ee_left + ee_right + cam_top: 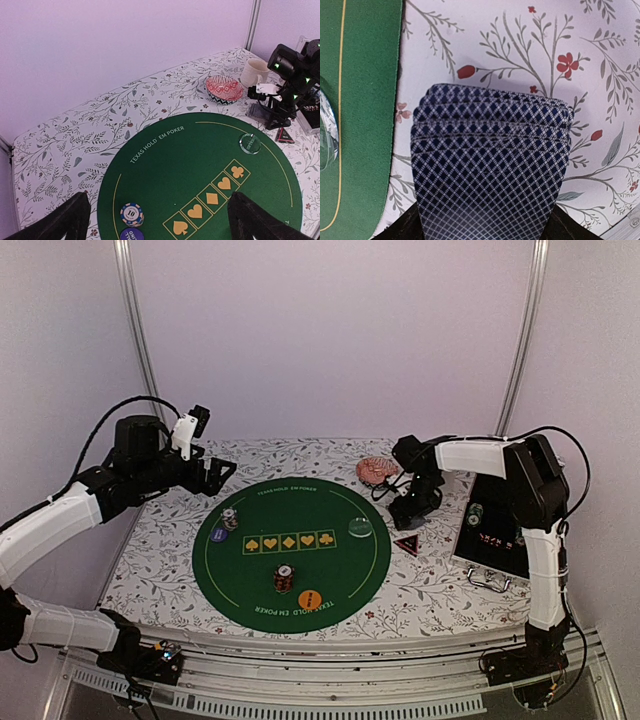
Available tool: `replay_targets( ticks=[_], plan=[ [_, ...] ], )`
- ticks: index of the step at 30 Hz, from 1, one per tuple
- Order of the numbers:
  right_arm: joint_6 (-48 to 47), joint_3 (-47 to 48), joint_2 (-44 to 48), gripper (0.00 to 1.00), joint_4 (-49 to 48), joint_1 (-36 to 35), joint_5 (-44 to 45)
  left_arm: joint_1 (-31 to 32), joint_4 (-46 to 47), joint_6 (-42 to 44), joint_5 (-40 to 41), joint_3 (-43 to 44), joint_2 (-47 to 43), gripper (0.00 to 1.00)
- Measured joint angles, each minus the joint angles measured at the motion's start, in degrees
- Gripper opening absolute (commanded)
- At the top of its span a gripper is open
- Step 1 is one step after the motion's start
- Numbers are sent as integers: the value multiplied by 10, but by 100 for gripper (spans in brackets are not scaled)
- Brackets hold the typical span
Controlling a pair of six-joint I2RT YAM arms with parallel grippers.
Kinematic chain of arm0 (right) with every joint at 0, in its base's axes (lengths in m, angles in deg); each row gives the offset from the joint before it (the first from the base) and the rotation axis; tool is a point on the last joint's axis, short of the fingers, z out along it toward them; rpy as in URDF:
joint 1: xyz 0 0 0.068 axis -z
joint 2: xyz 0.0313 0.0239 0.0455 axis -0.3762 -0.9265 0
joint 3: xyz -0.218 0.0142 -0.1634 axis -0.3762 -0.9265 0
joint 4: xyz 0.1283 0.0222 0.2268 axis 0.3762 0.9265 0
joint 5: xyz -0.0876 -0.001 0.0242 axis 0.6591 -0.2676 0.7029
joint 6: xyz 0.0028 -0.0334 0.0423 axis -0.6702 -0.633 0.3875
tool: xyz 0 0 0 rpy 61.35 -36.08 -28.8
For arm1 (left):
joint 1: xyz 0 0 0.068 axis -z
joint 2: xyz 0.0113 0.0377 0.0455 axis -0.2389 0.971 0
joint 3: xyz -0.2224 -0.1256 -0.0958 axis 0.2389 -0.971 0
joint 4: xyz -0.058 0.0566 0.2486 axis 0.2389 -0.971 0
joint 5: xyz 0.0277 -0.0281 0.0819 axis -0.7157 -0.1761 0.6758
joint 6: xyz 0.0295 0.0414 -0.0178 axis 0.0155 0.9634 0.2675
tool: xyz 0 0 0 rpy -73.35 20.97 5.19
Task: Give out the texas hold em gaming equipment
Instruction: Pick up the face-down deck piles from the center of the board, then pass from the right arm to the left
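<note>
The left gripper (pixel 222 478) hangs above the flowered tablecloth (pixel 160 550), its two black fingers (pixel 70 217) spread wide with nothing between them. On the round green felt mat (pixel 330 570) stand two small striped chip stacks (pixel 231 519), a flat round orange button (pixel 310 598) and a clear pale-green button (pixel 360 528). Just past the mat's right edge, the right gripper (pixel 405 515) is closing on a fan of playing cards (pixel 490 170) with smooth, blue-and-white diamond-patterned backs. It is near the black-and-red triangular marker (pixel 406 544).
</note>
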Motion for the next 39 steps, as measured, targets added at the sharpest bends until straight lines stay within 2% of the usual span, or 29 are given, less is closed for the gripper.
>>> replay_targets(
  ticks=[2,5,10,20,27,31,35,39],
  plan=[
    [0,0,0,67,1,-1,2,0,0,0,-1,0,0,98],
    [-1,0,0,60,2,-1,4,0,0,0,-3,0,0,98],
    [-7,1,9,54,4,-2,13,0,0,0,-8,0,0,98],
    [-20,-1,29,53,18,-3,35,0,0,0,-22,0,0,98],
    [-37,-4,93,52,31,-13,48,0,0,-1,-43,0,3,96],
    [-61,-5,135,53,30,-55,58,0,5,-8,-74,0,5,90],
    [-99,-4,181,53,12,-140,61,0,26,-39,-120,-6,8,83],
    [-133,14,195,53,-1,-226,66,0,70,-104,-181,-28,17,84]
  ],
)
